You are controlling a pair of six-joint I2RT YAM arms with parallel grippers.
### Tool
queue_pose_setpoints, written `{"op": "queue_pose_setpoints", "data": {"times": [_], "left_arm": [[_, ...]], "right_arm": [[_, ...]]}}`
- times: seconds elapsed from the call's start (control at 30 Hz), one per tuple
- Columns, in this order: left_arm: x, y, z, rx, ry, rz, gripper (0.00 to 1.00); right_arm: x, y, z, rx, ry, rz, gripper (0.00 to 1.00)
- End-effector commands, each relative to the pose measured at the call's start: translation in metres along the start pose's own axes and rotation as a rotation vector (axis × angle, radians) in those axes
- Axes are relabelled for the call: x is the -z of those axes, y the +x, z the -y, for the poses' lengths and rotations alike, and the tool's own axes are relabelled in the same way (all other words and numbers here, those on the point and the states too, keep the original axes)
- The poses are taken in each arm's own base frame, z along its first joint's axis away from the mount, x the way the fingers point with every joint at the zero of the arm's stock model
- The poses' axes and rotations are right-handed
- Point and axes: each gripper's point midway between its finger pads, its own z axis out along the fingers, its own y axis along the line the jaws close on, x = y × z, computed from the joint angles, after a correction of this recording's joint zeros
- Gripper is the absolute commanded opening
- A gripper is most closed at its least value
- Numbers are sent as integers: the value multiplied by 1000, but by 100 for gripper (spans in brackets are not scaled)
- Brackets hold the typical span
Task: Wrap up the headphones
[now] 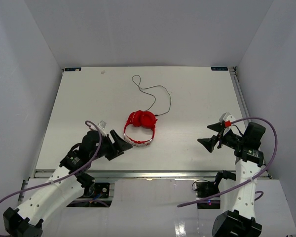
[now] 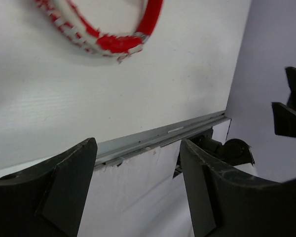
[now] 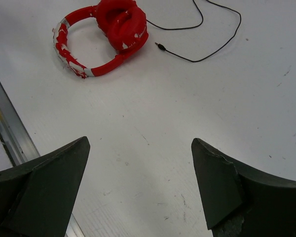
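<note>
The red headphones (image 1: 140,126) lie flat in the middle of the white table, ear cups folded together at the far end, red-and-white headband toward me. Their thin black cable (image 1: 155,95) snakes loosely toward the back, plug lying beside the cups. My left gripper (image 1: 122,143) is open and empty just left of and touching close to the headband, which shows in the left wrist view (image 2: 106,39). My right gripper (image 1: 210,139) is open and empty, well to the right. The right wrist view shows the headphones (image 3: 108,34) and the cable (image 3: 207,29) ahead of the gripper (image 3: 140,148).
The table's metal front edge (image 1: 148,173) runs just behind both grippers and shows in the left wrist view (image 2: 158,138). White walls enclose the table on the left, back and right. Thick purple robot cables (image 1: 256,121) loop over each arm.
</note>
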Motion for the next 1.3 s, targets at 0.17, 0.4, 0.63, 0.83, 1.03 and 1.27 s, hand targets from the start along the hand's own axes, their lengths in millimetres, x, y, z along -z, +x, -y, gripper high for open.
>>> {"op": "queue_pose_setpoints", "data": {"times": [0.17, 0.4, 0.63, 0.83, 1.03, 1.27], "left_arm": [[-32, 20, -70, 419, -600, 20, 78], [-78, -4, -50, 424, -614, 111, 79], [-99, -16, -48, 441, -643, 163, 78], [-124, -13, -54, 460, -709, 135, 65], [-145, -11, -55, 420, -764, 82, 48], [-134, -8, -70, 302, -810, 47, 19]], "right_arm": [[1, -14, 3, 48, 14, 39, 90], [1, -13, 4, 53, 21, 36, 90], [1, -13, 3, 59, 18, 37, 90], [1, -13, 3, 60, 19, 37, 90], [2, -13, 3, 68, 25, 37, 90], [2, -13, 4, 71, 30, 34, 90]]}}
